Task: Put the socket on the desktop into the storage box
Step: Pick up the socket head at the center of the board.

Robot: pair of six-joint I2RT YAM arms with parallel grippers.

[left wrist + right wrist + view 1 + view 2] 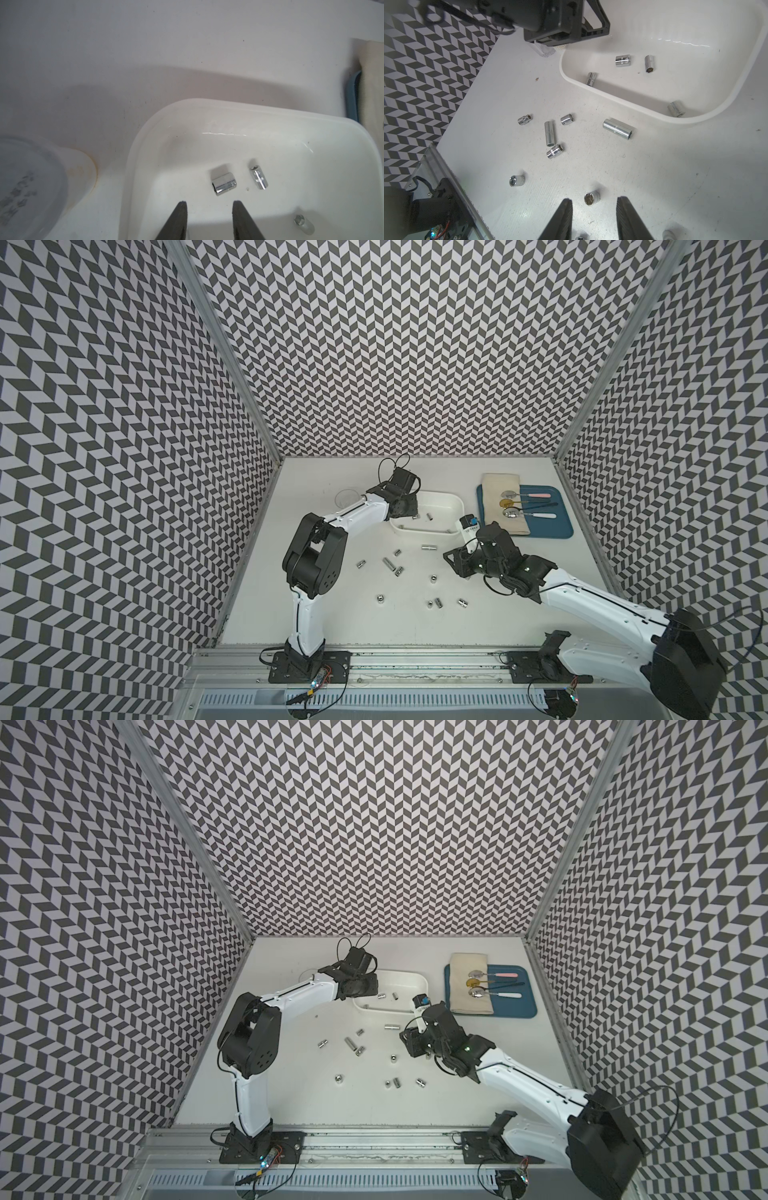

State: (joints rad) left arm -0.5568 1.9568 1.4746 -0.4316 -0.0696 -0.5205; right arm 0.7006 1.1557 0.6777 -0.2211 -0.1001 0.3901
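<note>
Left fingers [178, 216] stand narrowly apart and empty over the storage box [270, 110], which sits near the table's [332, 622] back edge. I count four sockets [623, 60] inside it. Right fingers [564, 214] are likewise parted and empty above an upright socket [591, 198] mid-table, with the remaining sockets [550, 133] scattered around it.

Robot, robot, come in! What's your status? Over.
Left claw open, empty, over storage box. Right claw open, near upright socket. Four sockets in box, many on desktop. Nothing else in the way.
</note>
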